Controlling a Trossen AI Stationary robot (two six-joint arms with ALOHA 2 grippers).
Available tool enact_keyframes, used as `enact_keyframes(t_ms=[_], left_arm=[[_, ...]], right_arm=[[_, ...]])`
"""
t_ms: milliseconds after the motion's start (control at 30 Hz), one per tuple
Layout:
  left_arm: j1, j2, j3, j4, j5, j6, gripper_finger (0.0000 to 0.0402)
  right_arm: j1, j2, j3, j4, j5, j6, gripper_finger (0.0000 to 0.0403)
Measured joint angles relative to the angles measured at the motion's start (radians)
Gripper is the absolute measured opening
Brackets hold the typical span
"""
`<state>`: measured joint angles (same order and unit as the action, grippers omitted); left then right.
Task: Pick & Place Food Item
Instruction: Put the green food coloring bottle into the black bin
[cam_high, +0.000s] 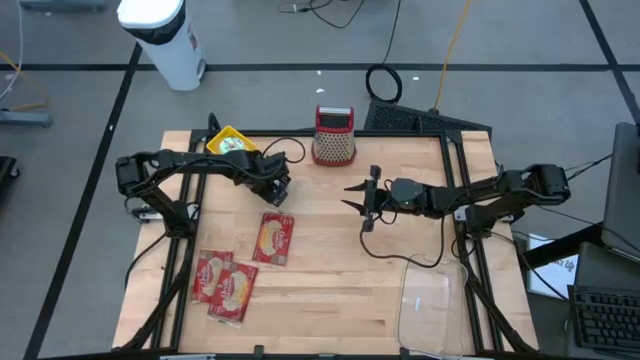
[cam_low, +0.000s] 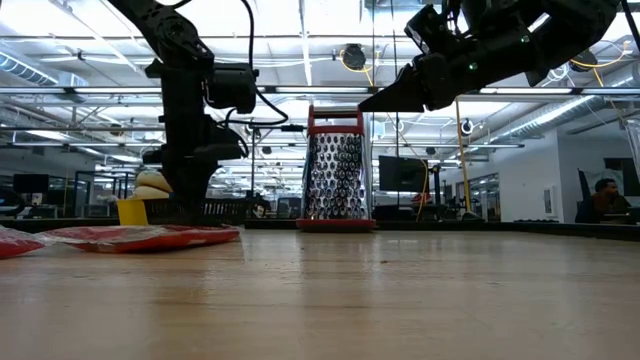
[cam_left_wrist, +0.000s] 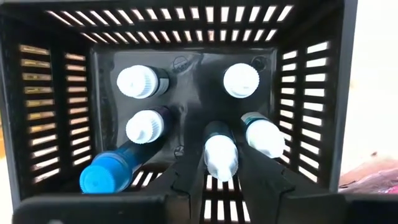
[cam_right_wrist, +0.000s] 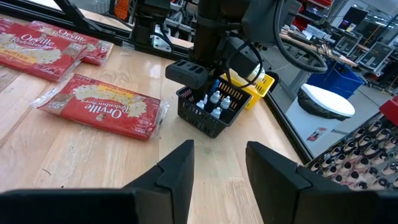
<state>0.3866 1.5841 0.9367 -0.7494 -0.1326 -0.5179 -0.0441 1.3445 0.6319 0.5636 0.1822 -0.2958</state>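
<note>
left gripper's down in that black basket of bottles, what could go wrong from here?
1. The left gripper straddles one white-capped bottle packed among others; its fingers may knock the neighbours over.
2. Lifting could snag the black basket and drag it along.
3. The popcorn packet lies close beside the basket and might be shoved.

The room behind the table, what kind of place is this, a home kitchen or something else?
Not a kitchen. It looks like a robotics lab or open workshop: two robot arms work at a wooden table, cables trail over a bare grey floor, and ceiling lights run above desks with monitors.
</note>
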Motion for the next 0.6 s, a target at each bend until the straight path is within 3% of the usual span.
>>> enact_keyframes(t_ms=[600], left_arm=[[0.006,-0.008,0.001,0.000,0.002,0.037,0.0110]], right_arm=[[0.000,0.000,0.000,0.000,0.000,0.000,0.0137]])
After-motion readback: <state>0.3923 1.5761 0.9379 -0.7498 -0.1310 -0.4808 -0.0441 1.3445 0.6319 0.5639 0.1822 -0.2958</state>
